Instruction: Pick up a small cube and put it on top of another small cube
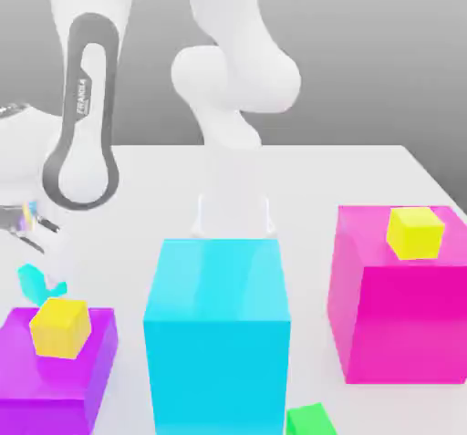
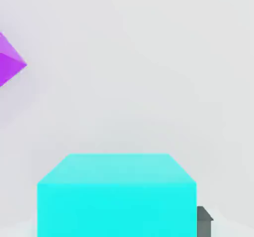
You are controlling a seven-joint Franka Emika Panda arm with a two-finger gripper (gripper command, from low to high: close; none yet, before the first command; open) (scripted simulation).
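The small cyan cube hangs at the exterior view's left, just behind the purple block, and my gripper is shut on it from above. It fills the hand view up close as the cyan cube, with one dark fingertip against its side. The other fingertip is hidden. A small yellow cube sits on top of the purple block, close in front of the held cube. A second small yellow cube rests on the magenta block at the exterior view's right.
A big cyan block stands in the middle, in front of the arm's base. A small green cube lies at the front edge. One corner of the purple block shows in the hand view. The white table extends behind.
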